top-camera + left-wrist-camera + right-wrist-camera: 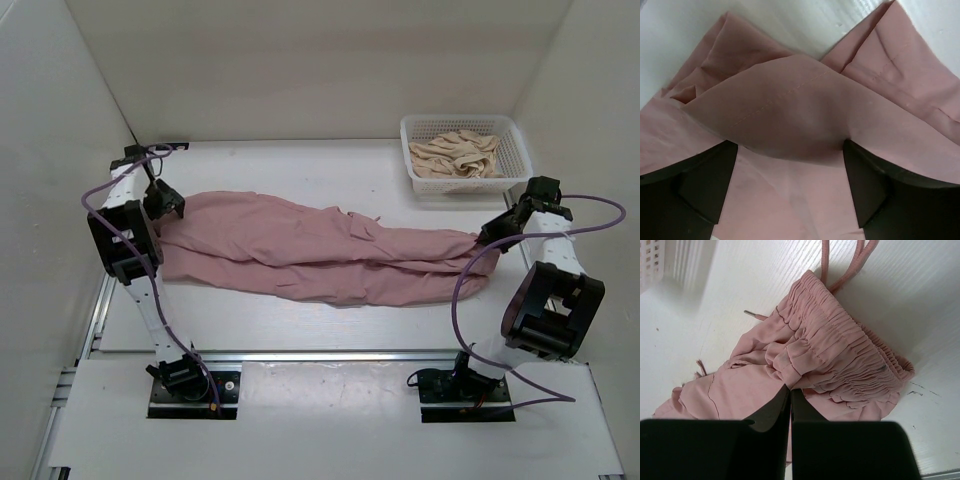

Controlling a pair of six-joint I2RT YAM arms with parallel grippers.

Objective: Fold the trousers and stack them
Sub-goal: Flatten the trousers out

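Looks barely begun: trousers [320, 250] spread full length, left to right, across tabletop [300, 330].
Left jaws wide open over a raised fabric ridge at the left end, gripping nothing. Right jaws closed, pinching cloth beside the gathered waistband [850, 355] at the right end. No fold visible, no stack. Remaining, by my read: every fold, then stacking. Beige cloth in white basket [465, 186], rear right.

Black left gripper [166, 206] and right gripper [485, 237] cap white arms [150, 300] with blocky black joints [125, 242], looping purple cables [455, 300].
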